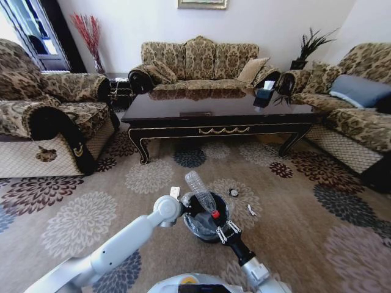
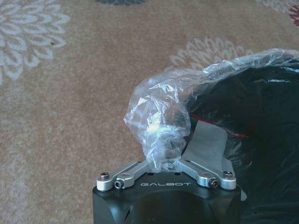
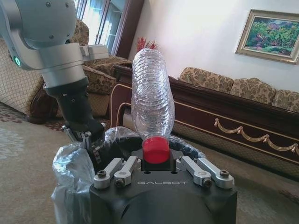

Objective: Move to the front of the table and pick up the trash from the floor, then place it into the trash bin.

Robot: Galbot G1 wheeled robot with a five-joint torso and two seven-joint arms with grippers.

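Note:
A clear plastic bottle (image 1: pixel 199 190) with a red cap (image 3: pixel 155 150) points cap-down over the black trash bin (image 1: pixel 206 230), which stands on the patterned floor (image 1: pixel 91 213) in front of the dark table (image 1: pixel 214 110). My right gripper (image 1: pixel 218 221) is opening at the bottle's cap end (image 3: pixel 155 157). My left gripper (image 1: pixel 186 206) is at the bin's rim, shut on a bunched fold of its clear plastic liner (image 2: pixel 159 126). A white paper piece (image 1: pixel 175 191), a small round bit (image 1: pixel 233 193) and a white bit (image 1: pixel 251 210) lie on the carpet around the bin.
Patterned sofas stand to the left (image 1: pixel 43 110), behind the table (image 1: pixel 201 64) and to the right (image 1: pixel 354 104). A tissue box (image 1: pixel 264 94) sits on the table's right end. Open carpet lies between the bin and the table.

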